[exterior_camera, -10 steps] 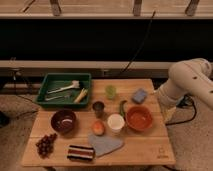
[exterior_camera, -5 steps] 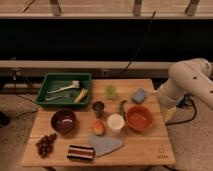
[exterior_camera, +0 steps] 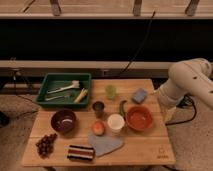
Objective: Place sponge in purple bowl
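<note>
Gripper (exterior_camera: pixel 168 113) hangs at the right edge of the wooden table (exterior_camera: pixel 150 150); wide or narrow, I cannot tell. The light-blue sponge (exterior_camera: pixel 139 95) lies near it, to its left in view. The purple bowl (exterior_camera: pixel 63 121) sits well apart, to the left of the orange bowl (exterior_camera: pixel 139 118).

Green tray (exterior_camera: pixel 65 76) of utensils (exterior_camera: pixel 62 90), orange bowl (exterior_camera: pixel 139 118), grapes (exterior_camera: pixel 46 145), perhaps a cup (exterior_camera: pixel 116 123).

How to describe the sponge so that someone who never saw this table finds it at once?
Start at the wooden table, where the pincer hangs beside the right edge, and go to the back right, just behind the orange-red bowl. The sponge is the small light-blue block there; the grey-blue cloth at the front is larger and flat.
</note>
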Motion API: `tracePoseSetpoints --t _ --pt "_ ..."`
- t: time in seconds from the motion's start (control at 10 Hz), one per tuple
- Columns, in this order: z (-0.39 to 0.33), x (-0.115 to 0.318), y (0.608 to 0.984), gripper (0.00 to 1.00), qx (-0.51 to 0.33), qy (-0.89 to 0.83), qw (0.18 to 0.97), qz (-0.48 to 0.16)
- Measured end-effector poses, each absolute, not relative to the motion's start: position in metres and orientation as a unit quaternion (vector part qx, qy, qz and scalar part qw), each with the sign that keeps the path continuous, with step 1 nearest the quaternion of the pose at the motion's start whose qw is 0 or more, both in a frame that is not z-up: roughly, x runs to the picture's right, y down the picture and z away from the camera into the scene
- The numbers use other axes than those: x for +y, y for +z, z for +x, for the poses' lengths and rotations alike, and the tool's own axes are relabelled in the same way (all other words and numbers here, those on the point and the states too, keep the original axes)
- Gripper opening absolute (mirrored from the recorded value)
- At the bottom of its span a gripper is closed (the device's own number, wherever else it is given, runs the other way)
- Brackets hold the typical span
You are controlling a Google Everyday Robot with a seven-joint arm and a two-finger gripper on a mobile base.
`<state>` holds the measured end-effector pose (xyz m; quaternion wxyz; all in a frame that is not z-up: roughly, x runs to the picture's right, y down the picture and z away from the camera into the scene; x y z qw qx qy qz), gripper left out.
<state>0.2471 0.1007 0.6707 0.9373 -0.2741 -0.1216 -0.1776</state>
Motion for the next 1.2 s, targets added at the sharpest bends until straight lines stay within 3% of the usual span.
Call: tracePoseSetpoints --t 0.8,1.2 --pt "0.247 0.100 0.676 0.79 -0.119 -0.176 0.938 -0.273" --pt "0.241 0.066 0.742 0.79 -0.122 -0.184 0.940 -0.261"
